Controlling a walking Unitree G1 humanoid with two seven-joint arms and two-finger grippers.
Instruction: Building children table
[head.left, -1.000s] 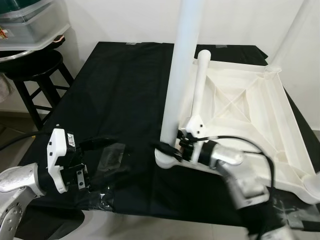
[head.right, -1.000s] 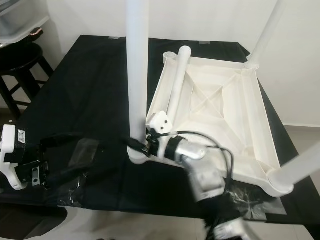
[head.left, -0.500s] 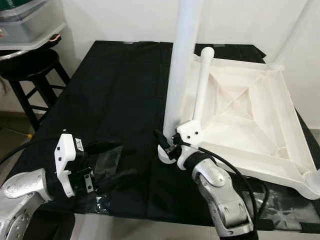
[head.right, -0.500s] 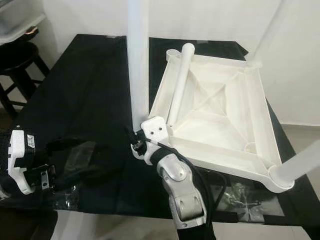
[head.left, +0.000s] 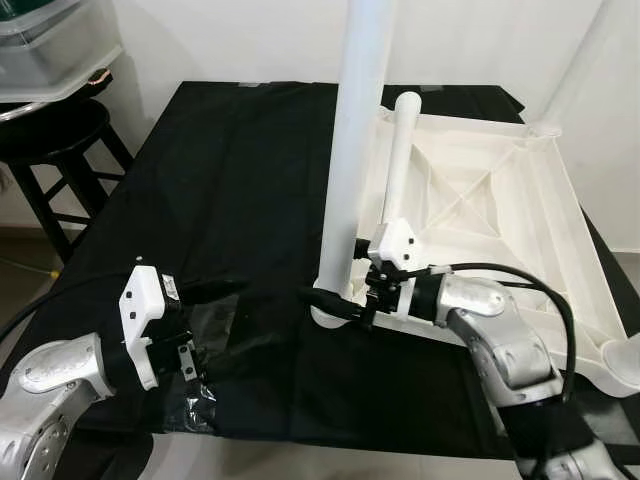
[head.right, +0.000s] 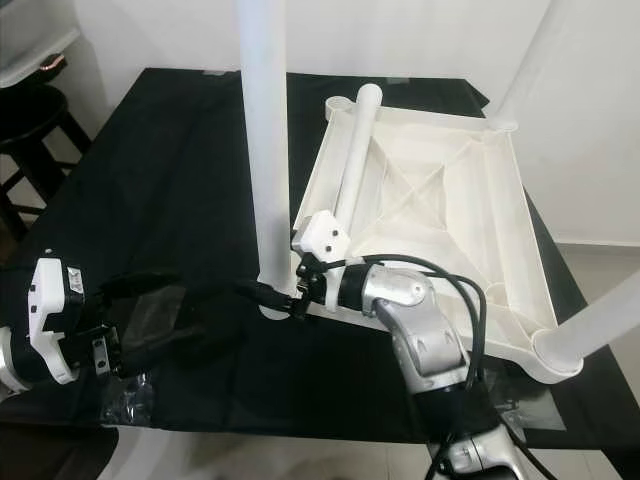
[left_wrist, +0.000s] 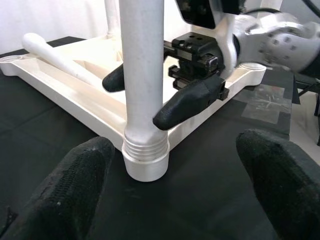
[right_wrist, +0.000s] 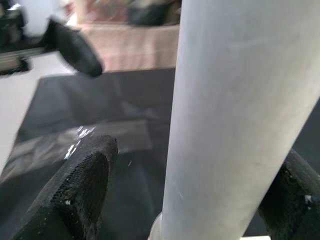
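Upturned white tabletop (head.left: 520, 210) lies right of centre on black cloth (head.left: 230, 180). Upright leg (head.left: 352, 150) stands in its near-left corner socket, threads still showing, mid-frame. Right gripper (head.left: 338, 303) at leg's base, fingers spread either side of it, not pinching. Loose leg (head.left: 400, 160) rests across tabletop. Left gripper (head.left: 205, 320) lower left, fingers spread, holding nothing. Black stool (head.left: 60, 140) upper left.

Bright, even indoor light; head views sharp. White table leg (head.left: 355, 130) nearly blown out against the pale wall. Glare on clear tape (head.left: 215, 322) on the black surface (head.left: 230, 180). Right wrist view soft, background blurred; shadows faint.
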